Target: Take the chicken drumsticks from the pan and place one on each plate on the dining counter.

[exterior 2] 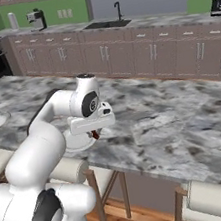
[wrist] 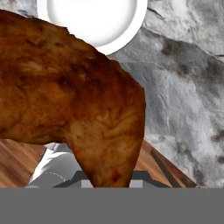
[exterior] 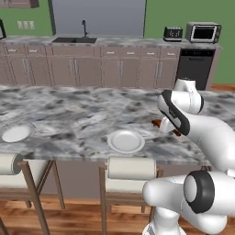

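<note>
Gripper (exterior 2: 95,133) closed on a drumstick (wrist: 65,92), held over the dining counter (exterior: 82,117) just right of a plate (exterior: 125,141).

Hand view: browned drumstick sits right in front of the camera, white plate rim behind it, marbled counter to the right, wood floor past the counter edge. Left base view: drumstick ends poke out either side of the hand, above the counter, beside the near plate and not on it. Second plate (exterior: 16,133) lies well apart at the far left of the counter, nothing on it. Stools (exterior: 131,169) tucked under the near edge.
</note>
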